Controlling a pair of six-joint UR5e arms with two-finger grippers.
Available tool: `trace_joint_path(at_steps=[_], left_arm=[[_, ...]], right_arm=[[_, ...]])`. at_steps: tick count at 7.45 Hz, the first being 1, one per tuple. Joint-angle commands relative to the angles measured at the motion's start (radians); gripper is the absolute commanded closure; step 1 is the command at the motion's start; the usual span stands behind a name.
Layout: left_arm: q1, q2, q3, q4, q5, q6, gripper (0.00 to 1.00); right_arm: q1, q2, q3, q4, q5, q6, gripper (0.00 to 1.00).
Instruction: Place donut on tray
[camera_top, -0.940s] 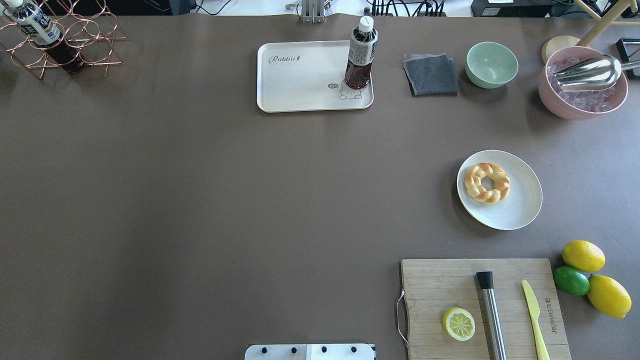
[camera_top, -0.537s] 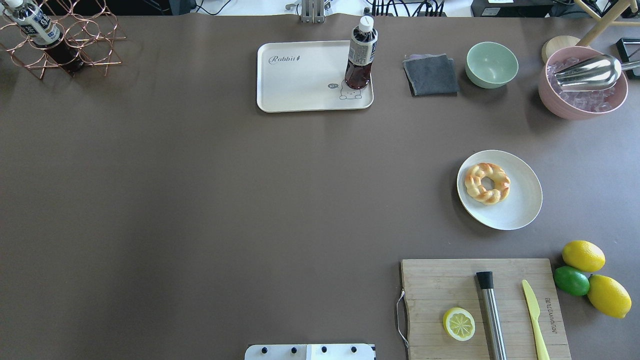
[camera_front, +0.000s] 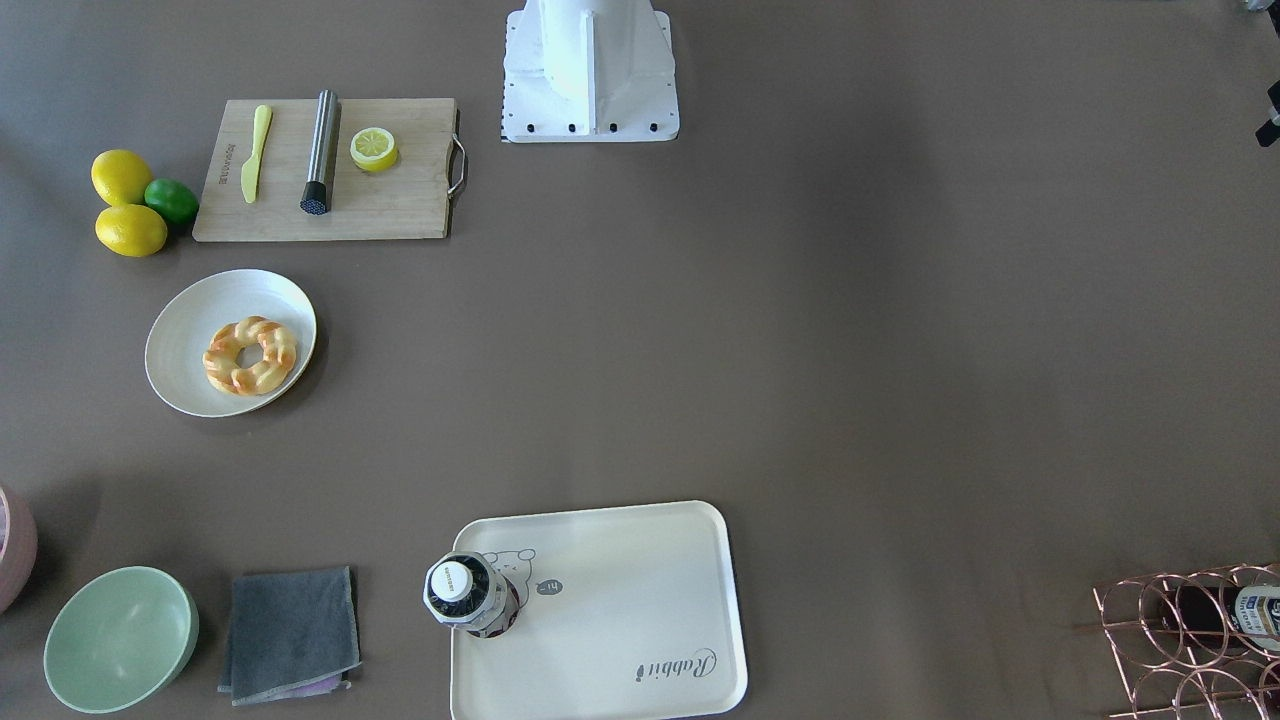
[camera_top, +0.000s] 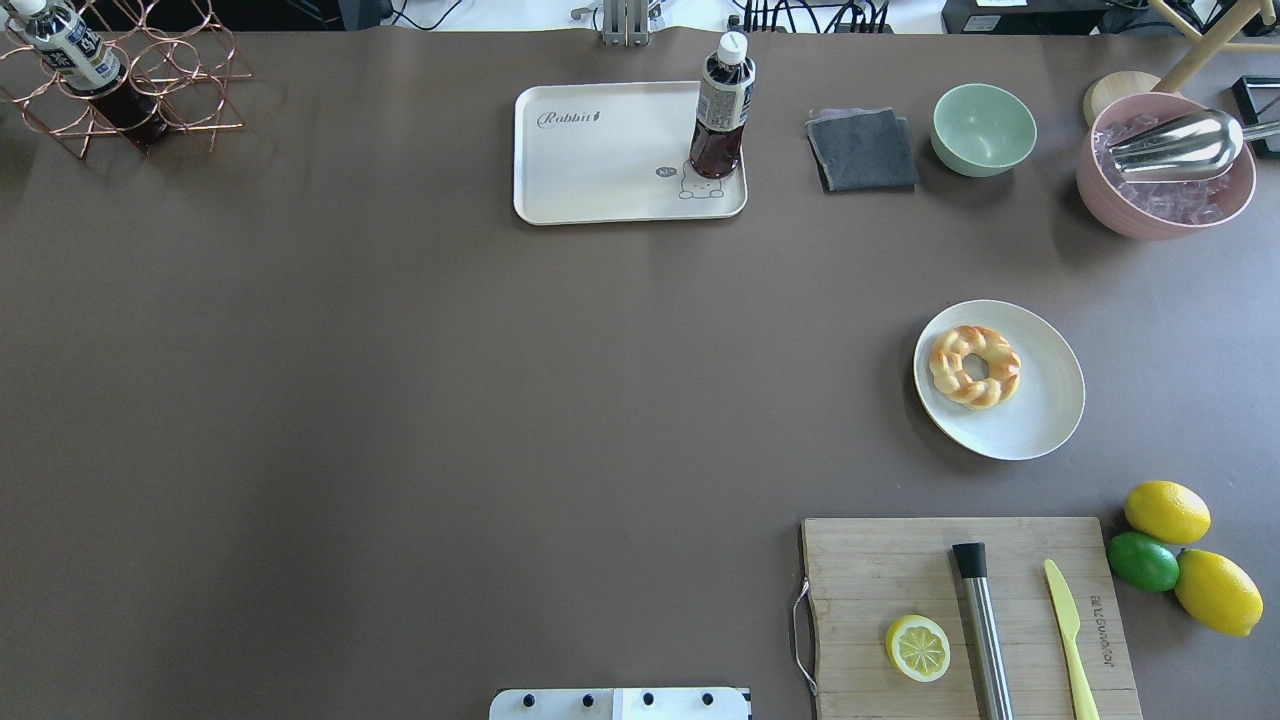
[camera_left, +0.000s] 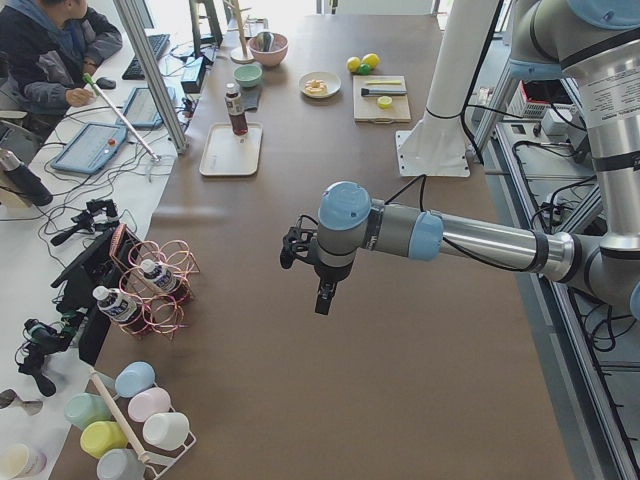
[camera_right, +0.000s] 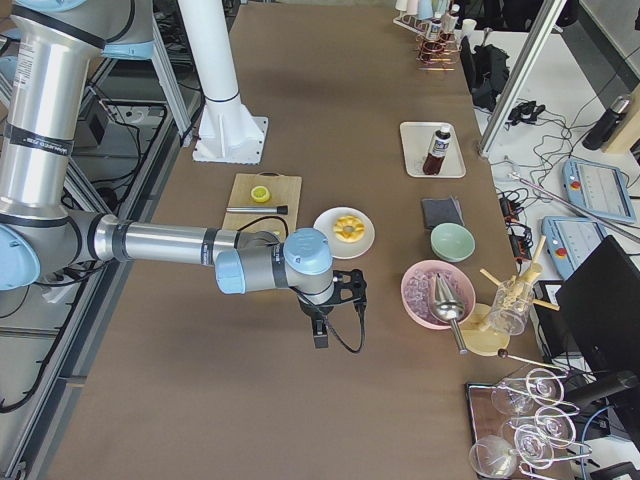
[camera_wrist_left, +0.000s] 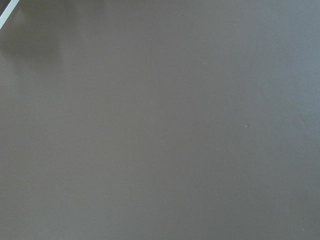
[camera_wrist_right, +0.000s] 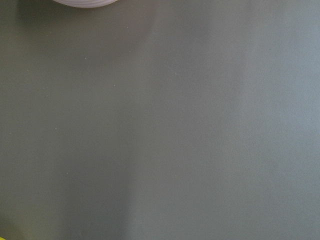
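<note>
not started: donut (camera_top: 975, 366) sits on plate (camera_top: 1045, 425) mid right, tray (camera_top: 600, 170) top centre. my left claw (camera_left: 322, 303) and right claw (camera_right: 320, 338): both empty, can't tell if open or closed.

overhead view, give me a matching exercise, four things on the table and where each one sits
Things:
1. donut
2. bottle
3. lemon half
4. metal scoop

Places:
a. on the cutting board
b. in the pink bowl
c. on the round plate
d. standing on the tray

Pairs: 1-c, 2-d, 3-a, 4-b
</note>
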Motion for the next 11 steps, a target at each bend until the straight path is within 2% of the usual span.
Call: trace_joint_path(at_steps=[1, 7, 11], left_arm=[[0.004, 0.000, -0.003, 0.000, 0.000, -0.010, 0.02], [0.007, -0.002, -0.005, 0.000, 0.000, -0.033, 0.02], [0.007, 0.000, -0.003, 0.000, 0.000, -0.033, 0.02]], right_arm=[[0.000, 0.005, -0.011, 0.001, -0.001, 0.001, 0.00], [0.000, 0.004, -0.015, 0.000, 0.007, 0.003, 0.00], [0.000, 0.001, -0.019, 0.000, 0.044, 0.005, 0.00]])
